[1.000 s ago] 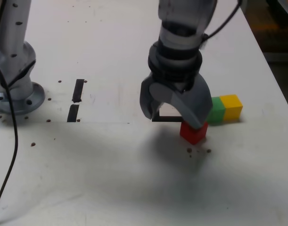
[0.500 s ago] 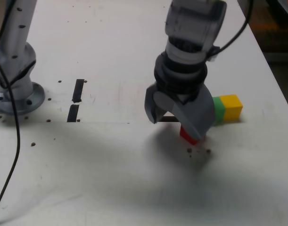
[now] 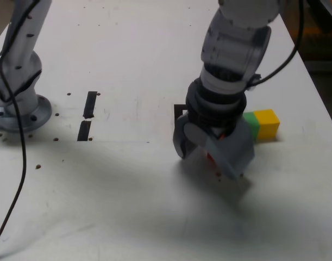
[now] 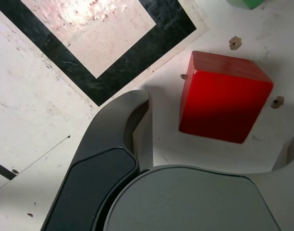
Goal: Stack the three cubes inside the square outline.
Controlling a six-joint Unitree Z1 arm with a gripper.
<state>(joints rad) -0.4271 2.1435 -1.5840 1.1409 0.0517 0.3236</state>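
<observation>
- The claw (image 3: pixel 209 165) stands wide, tilted above the white table (image 3: pixel 127 206); its two fingers are spread apart with nothing gripped between them.
- The red cube (image 4: pixel 226 98) lies in the opening between the fingers as the wrist view shows it, touching neither; in the exterior view the claw hides most of it, with only slivers of red showing.
- The square outline (image 3: pixel 180 110), black with a white centre, is just beside the red cube, which sits outside it; the claw covers much of the frame in the exterior view, leaving its far left corner in sight.
- The green cube (image 3: pixel 252 125) is to the exterior view's right of the claw, partly hidden by it; the yellow cube (image 3: pixel 267 124) sits against it, farther right; both are outside the outline.
- Two short black strips (image 3: pixel 90 104) lie well apart from the claw, towards the exterior view's left, one farther and one nearer.
- The arm's base (image 3: pixel 32 117) stands at the exterior view's far left; a black cable (image 3: pixel 23 163) hangs on the near side of it.
</observation>
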